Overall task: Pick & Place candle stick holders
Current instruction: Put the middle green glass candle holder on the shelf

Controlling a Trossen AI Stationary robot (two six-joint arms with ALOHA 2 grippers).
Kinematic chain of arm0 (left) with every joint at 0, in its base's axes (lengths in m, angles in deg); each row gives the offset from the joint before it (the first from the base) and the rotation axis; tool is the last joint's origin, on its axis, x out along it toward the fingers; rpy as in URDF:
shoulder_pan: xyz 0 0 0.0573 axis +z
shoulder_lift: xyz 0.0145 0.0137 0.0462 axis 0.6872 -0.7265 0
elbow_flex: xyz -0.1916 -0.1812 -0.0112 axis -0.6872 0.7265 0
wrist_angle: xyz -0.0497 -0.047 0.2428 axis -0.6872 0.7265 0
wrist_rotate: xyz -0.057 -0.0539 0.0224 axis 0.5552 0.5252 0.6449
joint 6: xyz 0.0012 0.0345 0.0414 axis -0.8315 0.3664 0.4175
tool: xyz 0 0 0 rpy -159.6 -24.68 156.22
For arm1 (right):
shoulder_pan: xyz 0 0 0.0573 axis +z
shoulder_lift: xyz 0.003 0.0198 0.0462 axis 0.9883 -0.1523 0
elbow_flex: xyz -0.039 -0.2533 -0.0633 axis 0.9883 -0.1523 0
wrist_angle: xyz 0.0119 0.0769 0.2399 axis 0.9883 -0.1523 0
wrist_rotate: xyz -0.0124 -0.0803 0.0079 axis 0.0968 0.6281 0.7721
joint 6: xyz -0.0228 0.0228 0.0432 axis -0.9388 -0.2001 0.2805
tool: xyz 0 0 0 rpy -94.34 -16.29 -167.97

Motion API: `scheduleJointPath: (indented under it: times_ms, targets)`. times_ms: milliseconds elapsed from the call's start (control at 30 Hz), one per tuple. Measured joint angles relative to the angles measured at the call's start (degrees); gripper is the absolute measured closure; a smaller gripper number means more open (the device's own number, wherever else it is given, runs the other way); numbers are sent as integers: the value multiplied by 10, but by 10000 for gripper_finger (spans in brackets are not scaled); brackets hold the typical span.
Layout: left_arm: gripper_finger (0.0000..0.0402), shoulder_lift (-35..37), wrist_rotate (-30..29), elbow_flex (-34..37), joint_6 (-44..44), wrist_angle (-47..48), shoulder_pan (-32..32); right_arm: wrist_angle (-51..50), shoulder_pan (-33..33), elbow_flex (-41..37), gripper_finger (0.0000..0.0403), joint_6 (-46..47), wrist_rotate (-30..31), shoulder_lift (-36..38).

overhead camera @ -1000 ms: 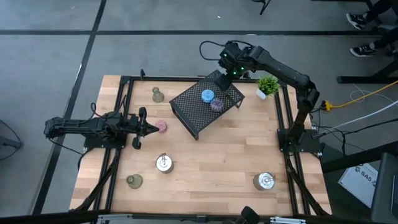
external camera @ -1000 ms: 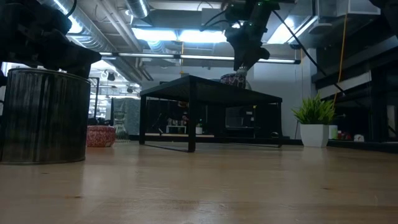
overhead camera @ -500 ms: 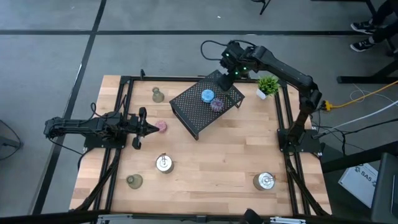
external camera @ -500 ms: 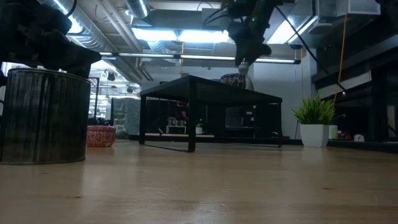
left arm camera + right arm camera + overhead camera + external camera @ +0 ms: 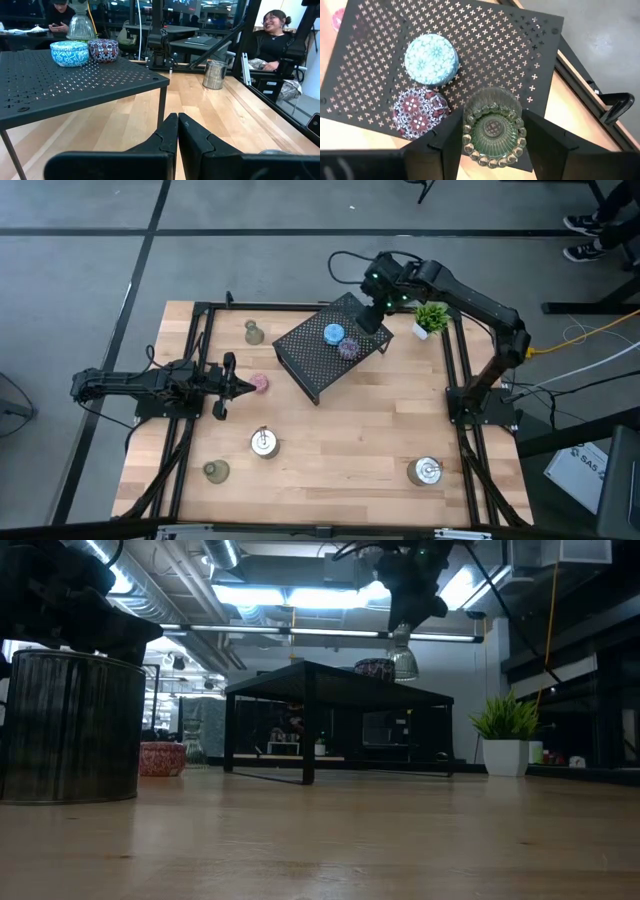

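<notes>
We judge the chief risk to be a bad landing; the right gripper (image 5: pixel 492 131) holds its jaws pinched on an olive-green glass holder (image 5: pixel 493 127) above the edge of the black mesh rack (image 5: pixel 380 65) at the bottom centre of the right wrist frame, just beside the purple cup (image 5: pixel 417 113) and the blue cup (image 5: pixel 431 58); set down here, the glass could knock the purple cup or tip off the rim.

In the low view a silver holder (image 5: pixel 68 726) fills the left foreground, hiding much of the worktop (image 5: pixel 330 835) behind it; farther back the glass hangs clear above the rack top, a gap the overhead camera cannot show.

The high view alone gives the spread: the left gripper (image 5: pixel 244 386), jaws pressed together, rests at centre left beside the pink cup (image 5: pixel 260 383); another green holder (image 5: pixel 215 470) sits lower left, a second silver holder (image 5: pixel 426 471) lower right, a third green one (image 5: pixel 253 332) upper left, the potted plant (image 5: pixel 431 317) upper right.
</notes>
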Motion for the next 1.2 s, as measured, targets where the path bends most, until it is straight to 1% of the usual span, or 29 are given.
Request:
scheduleJointPath:
  times_ms: [267, 567, 1200]
  targets:
    - [395, 0, 0, 0, 0, 0, 0, 12, -1, -44, 216, 5, 15, 27]
    - [395, 0, 0, 0, 0, 0, 0, 27, -1, -85, 216, 6, 21, 37]
    - [395, 0, 0, 0, 0, 0, 0, 26, -1, -89, 216, 16, 21, 37]
